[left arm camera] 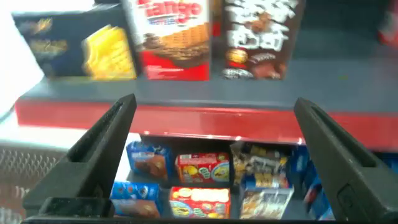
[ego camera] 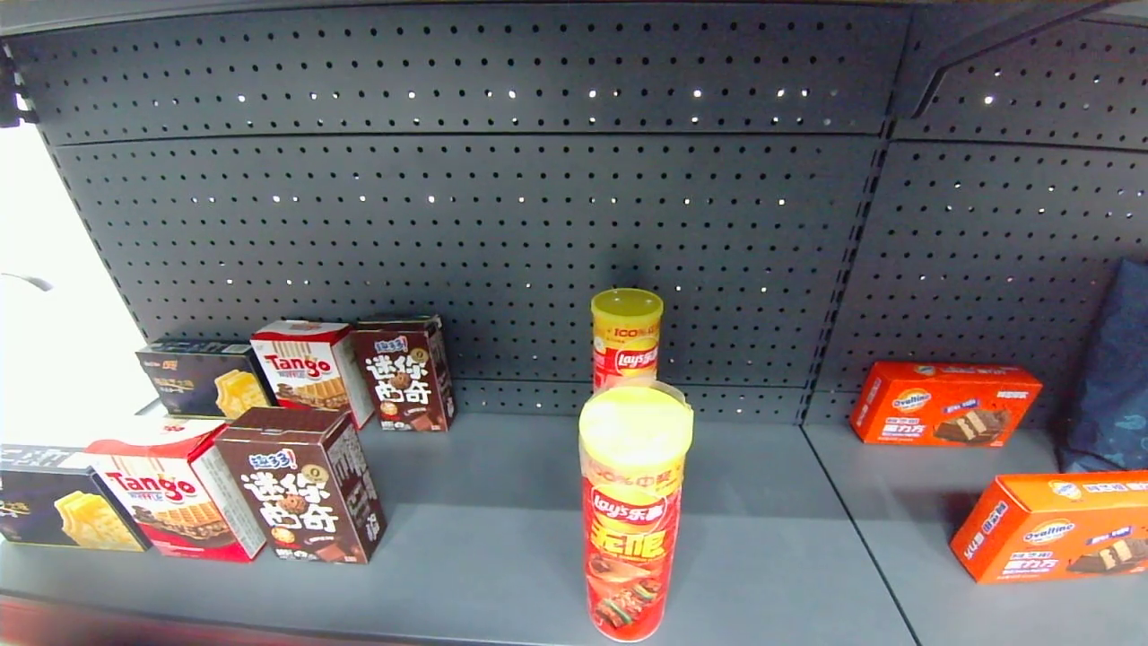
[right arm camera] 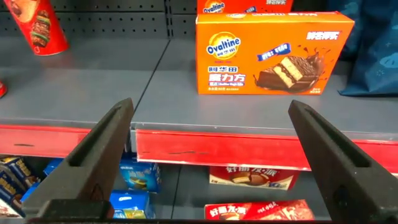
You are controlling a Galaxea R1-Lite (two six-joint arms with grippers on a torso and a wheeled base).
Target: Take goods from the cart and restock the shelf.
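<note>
The grey shelf point(ego camera: 502, 529) carries two chip cans, one at the front point(ego camera: 635, 511) and one behind it point(ego camera: 626, 339). Two rows of snack boxes stand at its left: a dark box point(ego camera: 58, 510), a red and white wafer box point(ego camera: 170, 498) and a brown cookie box point(ego camera: 305, 484) in front. Two orange boxes point(ego camera: 1054, 525) point(ego camera: 946, 402) lie on the right section. My left gripper point(left arm camera: 211, 186) hangs open below the shelf's red edge point(left arm camera: 205, 121), in front of the wafer box point(left arm camera: 171, 37). My right gripper point(right arm camera: 211, 180) is open, facing the near orange box point(right arm camera: 270, 53).
The lower shelf holds blue and red snack packs point(left arm camera: 199, 183) under the left gripper and red boxes point(right arm camera: 252, 177) under the right. A dark blue bag point(ego camera: 1117, 368) leans at the far right. Perforated back panels point(ego camera: 502, 233) close the shelf behind.
</note>
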